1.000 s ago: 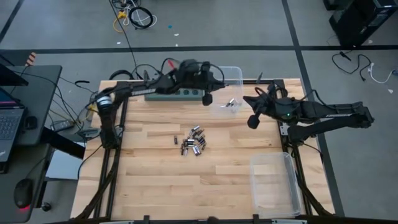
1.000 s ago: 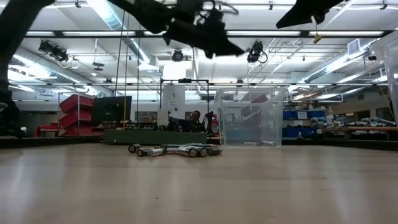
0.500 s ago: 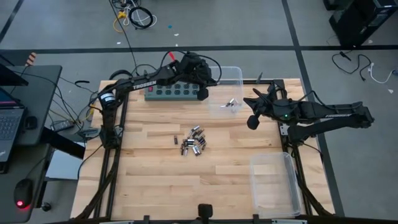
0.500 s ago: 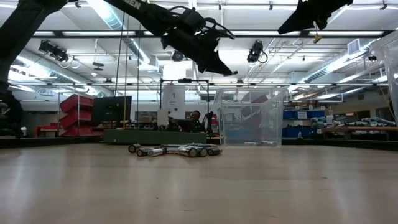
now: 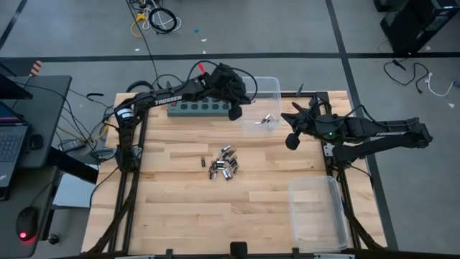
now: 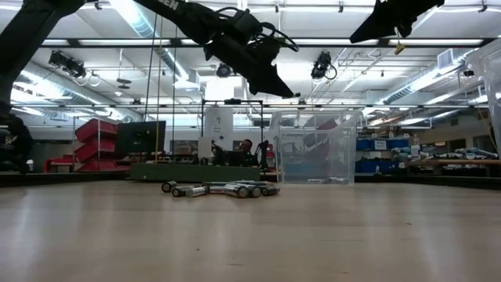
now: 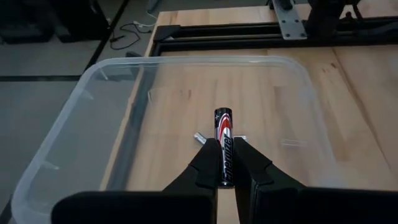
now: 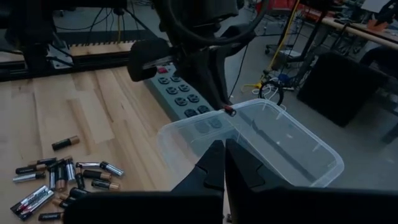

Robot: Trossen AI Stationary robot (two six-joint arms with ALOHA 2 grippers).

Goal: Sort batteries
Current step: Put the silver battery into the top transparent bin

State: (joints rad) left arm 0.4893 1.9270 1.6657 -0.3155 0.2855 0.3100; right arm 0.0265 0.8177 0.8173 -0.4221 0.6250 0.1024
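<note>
My left gripper (image 7: 225,163) pinches one battery (image 7: 224,144) above the clear bin (image 7: 87,99). My right gripper (image 8: 222,163) hangs shut and empty. The other batteries (image 5: 223,163) lie mid-table.

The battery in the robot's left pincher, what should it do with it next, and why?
Probably open the fingers and let it drop. The left gripper is shut on a battery and hangs right above the clear bin, which already holds a couple of others. The pile on the table still waits.
</note>
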